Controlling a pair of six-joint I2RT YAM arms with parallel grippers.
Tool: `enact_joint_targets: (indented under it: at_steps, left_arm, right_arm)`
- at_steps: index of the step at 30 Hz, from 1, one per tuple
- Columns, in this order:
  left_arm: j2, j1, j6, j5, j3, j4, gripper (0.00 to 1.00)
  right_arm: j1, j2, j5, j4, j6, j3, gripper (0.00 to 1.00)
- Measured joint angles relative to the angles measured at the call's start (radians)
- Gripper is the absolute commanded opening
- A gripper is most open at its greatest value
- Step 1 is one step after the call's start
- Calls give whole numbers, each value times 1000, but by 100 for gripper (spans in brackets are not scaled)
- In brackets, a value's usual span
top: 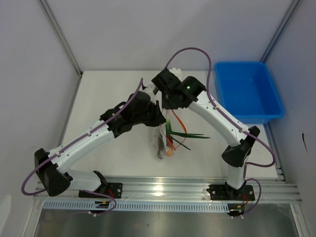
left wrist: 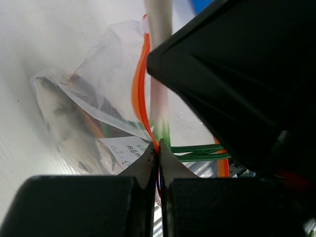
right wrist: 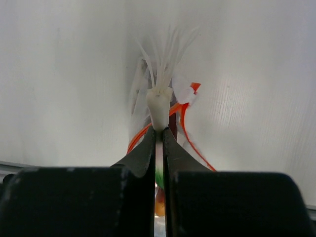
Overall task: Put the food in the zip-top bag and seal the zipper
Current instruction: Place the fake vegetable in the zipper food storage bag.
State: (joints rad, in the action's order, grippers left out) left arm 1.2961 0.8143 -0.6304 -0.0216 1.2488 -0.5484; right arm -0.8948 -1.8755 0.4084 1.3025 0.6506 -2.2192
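Note:
The clear zip-top bag (top: pixel 161 142) hangs over mid-table with its mouth toward the grippers. In the left wrist view the bag (left wrist: pixel 94 74) holds the grey-brown fish-like piece (left wrist: pixel 59 111) and something orange. My left gripper (left wrist: pixel 158 150) is shut on the orange-red zipper (left wrist: pixel 139 94) at the mouth edge. My right gripper (right wrist: pixel 159 132) is shut on the white stalk (right wrist: pixel 159 106) of the green leaf strips, held upright over the mouth. The green leaves (top: pixel 190 135) stick out to the right of the bag. Both grippers (top: pixel 163 111) meet above the bag.
A blue plastic tray (top: pixel 269 111) stands at the back right. An aluminium rail (top: pixel 163 190) runs along the near edge. The right arm's black body (left wrist: pixel 247 74) fills the right of the left wrist view.

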Motion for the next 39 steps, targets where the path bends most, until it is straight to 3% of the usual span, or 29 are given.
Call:
enact_joint_targets:
  at_steps: [8,16,24,33,39]
  left_arm:
    - [-12,1,0,-23,0,13,1]
    - [-19,2,-9,-79,-30,56,1]
    - [-20,2,-24,-124,-43,88,1]
    - [-20,2,-42,-168,-47,122,1]
    - [-37,2,-51,-177,-84,117,1]
  right_arm:
    - [0,54,74,-109,41,220,0]
    - [6,282,116,-333,143,562,0]
    - [8,337,118,-410,187,573,0]
    - [-10,350,109,-438,356,606,0]
    - [-58,420,127,-524,412,827,0]
